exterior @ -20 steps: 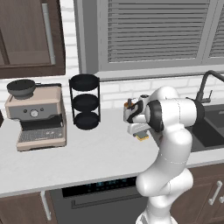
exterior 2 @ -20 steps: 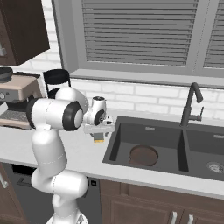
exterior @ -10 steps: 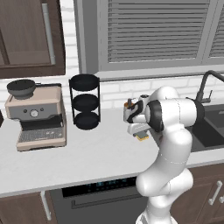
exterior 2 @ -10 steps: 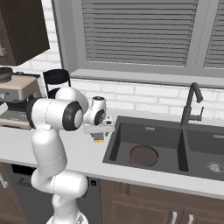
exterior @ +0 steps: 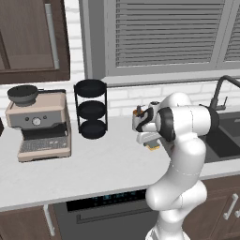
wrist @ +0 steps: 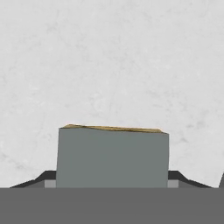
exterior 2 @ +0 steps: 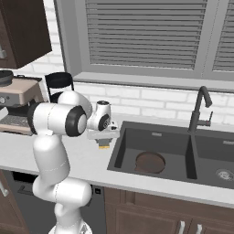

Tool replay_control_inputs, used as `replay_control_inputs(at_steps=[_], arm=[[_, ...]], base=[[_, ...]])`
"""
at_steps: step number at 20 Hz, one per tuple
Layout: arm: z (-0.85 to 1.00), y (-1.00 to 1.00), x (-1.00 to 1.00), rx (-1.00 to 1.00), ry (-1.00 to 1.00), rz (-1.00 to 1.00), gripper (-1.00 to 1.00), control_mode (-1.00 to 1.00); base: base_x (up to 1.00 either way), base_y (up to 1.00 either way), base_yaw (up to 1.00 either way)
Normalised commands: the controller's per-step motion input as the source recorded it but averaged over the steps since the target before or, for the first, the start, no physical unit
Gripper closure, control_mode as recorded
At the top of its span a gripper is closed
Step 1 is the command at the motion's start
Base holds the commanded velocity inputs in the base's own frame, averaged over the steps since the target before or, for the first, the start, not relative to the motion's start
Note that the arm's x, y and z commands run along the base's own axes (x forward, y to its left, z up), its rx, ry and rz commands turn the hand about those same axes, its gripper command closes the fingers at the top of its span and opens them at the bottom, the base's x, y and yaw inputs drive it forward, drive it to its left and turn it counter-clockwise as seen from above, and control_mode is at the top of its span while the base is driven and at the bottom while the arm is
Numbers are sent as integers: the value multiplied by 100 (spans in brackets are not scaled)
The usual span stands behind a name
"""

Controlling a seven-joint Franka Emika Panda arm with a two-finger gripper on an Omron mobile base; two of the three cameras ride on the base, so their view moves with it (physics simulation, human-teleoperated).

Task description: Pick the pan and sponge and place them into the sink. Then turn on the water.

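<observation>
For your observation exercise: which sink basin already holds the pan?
The sink's basin nearer the arm: the brown pan lies there; the other holds none.

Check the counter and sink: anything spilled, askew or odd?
Nothing stands out. The pan lies flat in the left basin of the sink, the faucet is dry, and the sponge sits square between the fingers on the counter.

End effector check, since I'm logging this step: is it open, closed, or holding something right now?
End effector: its fingers straddle the sponge on the counter; whether it grips the sponge cannot be told.
</observation>
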Motion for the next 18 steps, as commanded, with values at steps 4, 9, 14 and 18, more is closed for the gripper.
replay_control_inputs(at_steps=[4, 9, 14, 18], arm=[[0, 0, 0, 0, 1, 0, 100, -100], [0, -8, 0, 0, 0, 0, 100, -100], [0, -58, -6, 0, 4, -13, 100, -100], [15, -64, 0, 1, 6, -13, 100, -100]], base=[[0, 0, 0], [0, 0, 0], [0, 0, 0], [0, 0, 0]])
